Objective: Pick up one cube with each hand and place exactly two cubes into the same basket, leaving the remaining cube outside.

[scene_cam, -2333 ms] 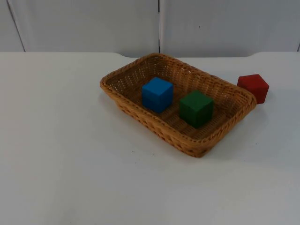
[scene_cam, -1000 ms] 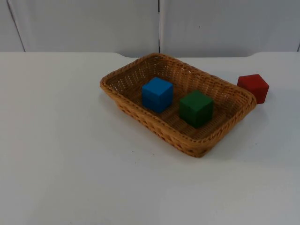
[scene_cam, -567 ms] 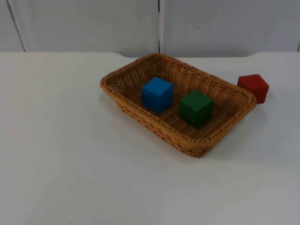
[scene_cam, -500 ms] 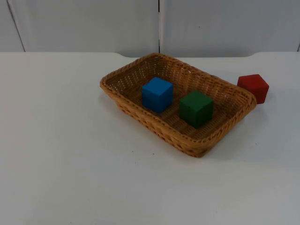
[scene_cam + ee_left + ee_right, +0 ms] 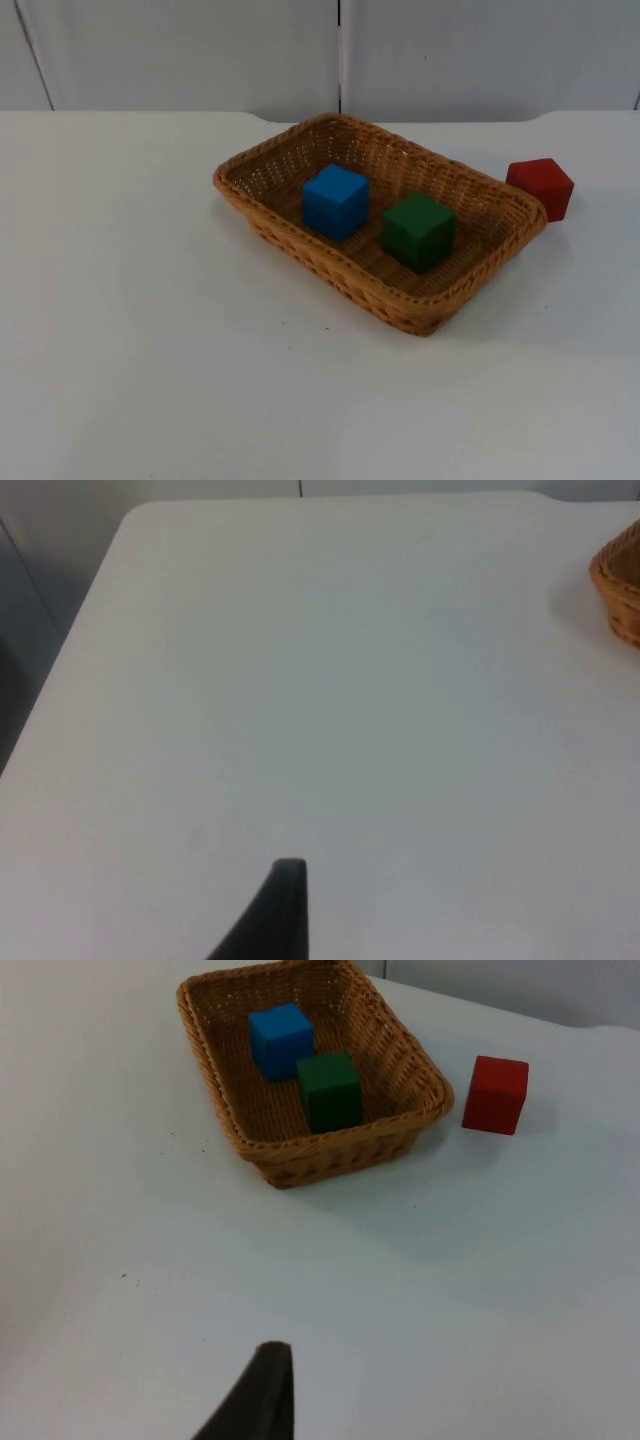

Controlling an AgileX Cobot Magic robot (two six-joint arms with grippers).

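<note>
The blue wooden cube (image 5: 335, 201) and green wooden cube (image 5: 418, 232) sit inside the woven wicker basket (image 5: 290, 250); the red wooden cube (image 5: 541, 187) rests on the worktop just beside it. The cubes are probably light and rigid, best pinched on opposite flat faces. Both grippers are empty, but I cannot tell whether either is open or closed.

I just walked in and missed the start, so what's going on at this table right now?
Nothing is being handled at this moment. The blue cube and the green cube sit side by side inside the wicker basket, and the red cube rests on the white table just outside the basket's far right corner. So two cubes are in and one is out, as the task asks. Both arms wait back from the basket.
</note>
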